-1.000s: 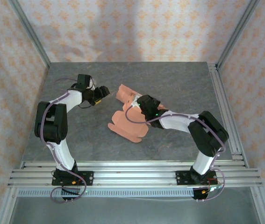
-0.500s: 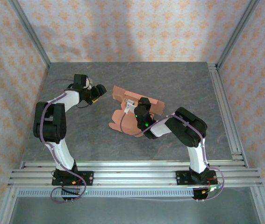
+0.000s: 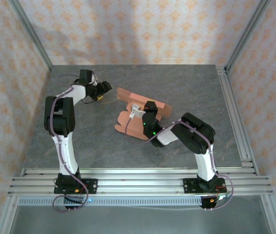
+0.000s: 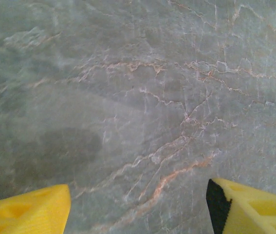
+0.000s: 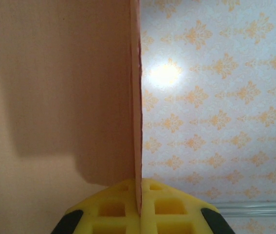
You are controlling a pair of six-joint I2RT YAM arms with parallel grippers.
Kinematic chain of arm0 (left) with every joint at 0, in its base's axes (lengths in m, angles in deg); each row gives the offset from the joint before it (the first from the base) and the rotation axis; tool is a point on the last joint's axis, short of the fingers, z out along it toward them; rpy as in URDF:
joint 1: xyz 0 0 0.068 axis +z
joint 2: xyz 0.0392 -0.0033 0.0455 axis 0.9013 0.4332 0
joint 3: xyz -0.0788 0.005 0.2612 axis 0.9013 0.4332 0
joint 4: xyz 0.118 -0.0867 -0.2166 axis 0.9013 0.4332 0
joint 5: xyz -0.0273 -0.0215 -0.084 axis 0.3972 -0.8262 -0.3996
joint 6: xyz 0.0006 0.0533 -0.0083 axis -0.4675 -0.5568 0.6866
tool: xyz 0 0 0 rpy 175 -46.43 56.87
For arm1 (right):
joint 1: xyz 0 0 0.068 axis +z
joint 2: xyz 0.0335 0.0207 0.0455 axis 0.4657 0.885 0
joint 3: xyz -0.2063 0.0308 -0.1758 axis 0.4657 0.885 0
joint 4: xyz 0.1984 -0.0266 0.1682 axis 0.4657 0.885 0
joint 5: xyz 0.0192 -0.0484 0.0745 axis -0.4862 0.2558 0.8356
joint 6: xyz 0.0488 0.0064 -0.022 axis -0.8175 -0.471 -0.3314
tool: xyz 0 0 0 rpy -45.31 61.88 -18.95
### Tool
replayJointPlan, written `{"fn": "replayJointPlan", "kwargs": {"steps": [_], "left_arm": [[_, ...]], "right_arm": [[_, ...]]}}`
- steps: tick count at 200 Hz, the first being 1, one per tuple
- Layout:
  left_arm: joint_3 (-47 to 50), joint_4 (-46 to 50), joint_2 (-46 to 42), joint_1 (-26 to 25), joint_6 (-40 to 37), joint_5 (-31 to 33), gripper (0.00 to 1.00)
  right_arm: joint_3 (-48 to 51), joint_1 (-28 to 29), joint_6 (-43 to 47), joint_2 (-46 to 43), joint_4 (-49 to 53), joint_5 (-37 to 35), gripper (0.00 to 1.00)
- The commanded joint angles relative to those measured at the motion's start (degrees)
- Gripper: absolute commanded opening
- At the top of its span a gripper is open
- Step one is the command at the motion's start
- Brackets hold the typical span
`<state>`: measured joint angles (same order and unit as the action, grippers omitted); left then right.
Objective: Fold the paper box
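1. Across the floor of the cell lies the grey, veined bench (image 3: 186,83), with patterned walls (image 3: 142,29) at 9, 12 and 3 o'clock. The left wrist view looks down on bare stone (image 4: 138,97).
2. At 7 o'clock the left arm (image 3: 60,117) rises from its base and reaches toward 11 o'clock. At 5 o'clock the right arm (image 3: 193,134) bends back toward the bench centre.
3. Near the bench centre sits the paper box (image 3: 126,123), a salmon-orange card. Part of it lies flat on the bench, and a panel (image 3: 128,96) is lifted at its 12 o'clock side.
4. At the raised part of the card is the right tool (image 3: 136,109), clamped tight on the card. In the right wrist view the yellow pads (image 5: 123,207) meet on a thin card edge that stands straight up between them (the tool (image 5: 140,204) is pointed at the wallpaper (image 5: 215,97)). The box's broad face (image 5: 55,97) fills the 9 o'clock half.
5. Toward 10 o'clock from the box, and apart from it, hangs the left tool (image 3: 104,87). Its yellow fingers (image 4: 26,212) are spread wide (nothing is between them but bench) in the left wrist view (image 4: 138,212).
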<state>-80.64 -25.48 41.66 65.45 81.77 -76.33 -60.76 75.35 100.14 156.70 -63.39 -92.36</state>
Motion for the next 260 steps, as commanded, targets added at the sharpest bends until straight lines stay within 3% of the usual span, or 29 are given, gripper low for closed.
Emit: {"fn": "replayJointPlan", "kwargs": {"steps": [1, 62, 102, 149, 189, 260], "left_arm": [[-6.7, 7.1, 3.5, -0.7, -5.7, -3.9, 0.72], [-11.7, 10.9, 6.9, -3.6, -15.1, -11.8, 0.64], [-1.9, 5.7, 0.2, -3.9, -16.7, -11.9, 0.63], [13.0, -9.4, -7.3, -4.0, -17.4, -14.4, 0.64], [17.6, -13.5, -10.0, -5.4, -20.5, -15.3, 0.67], [23.9, -17.2, -13.4, -6.6, -24.4, -14.3, 0.62]], "right_arm": [[0.7, 0.6, 0.2, 0.8, -1.8, -0.3, 0.00], [0.4, 1.1, -1.1, 0.5, 0.8, -0.9, 0.00], [0.3, 1.1, -2.4, 0.5, 2.4, -1.1, 0.00], [-0.2, 1.1, -2.9, 0.5, 3.6, -0.9, 0.00], [-0.7, 1.1, -3.0, 0.4, 4.7, -0.8, 0.00], [-1.3, 1.1, -3.8, 0.8, 6.5, -0.6, 0.00]]}}
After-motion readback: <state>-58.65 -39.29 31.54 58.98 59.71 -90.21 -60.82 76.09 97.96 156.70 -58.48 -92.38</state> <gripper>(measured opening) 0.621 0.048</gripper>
